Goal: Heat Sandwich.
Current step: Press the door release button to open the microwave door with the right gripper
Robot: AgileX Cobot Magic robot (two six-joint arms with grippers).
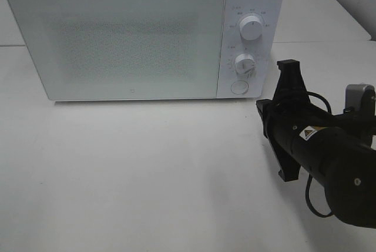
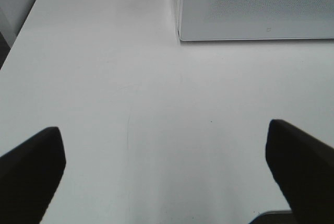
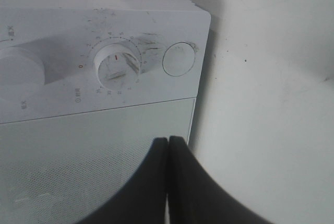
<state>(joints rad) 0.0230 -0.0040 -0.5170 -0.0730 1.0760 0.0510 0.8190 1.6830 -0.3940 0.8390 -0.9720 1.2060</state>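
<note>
Sandwich isn't visible in any view, so can't tell where it is. The microwave (image 1: pixel 123 34) door (image 1: pixel 117 40) is shut and frosted, can't see thru it. Right tool (image 3: pixel 168 143) is pressed together w/ nothing between the fingers, sitting in front of the door's corner below the timer dial (image 3: pixel 117 66) and round button (image 3: pixel 178 58); touching or not, can't tell. Left tool (image 2: pixel 163 127) is spread wide over the bare white surface (image 1: pixel 147 170), near the microwave's other front corner.
</note>
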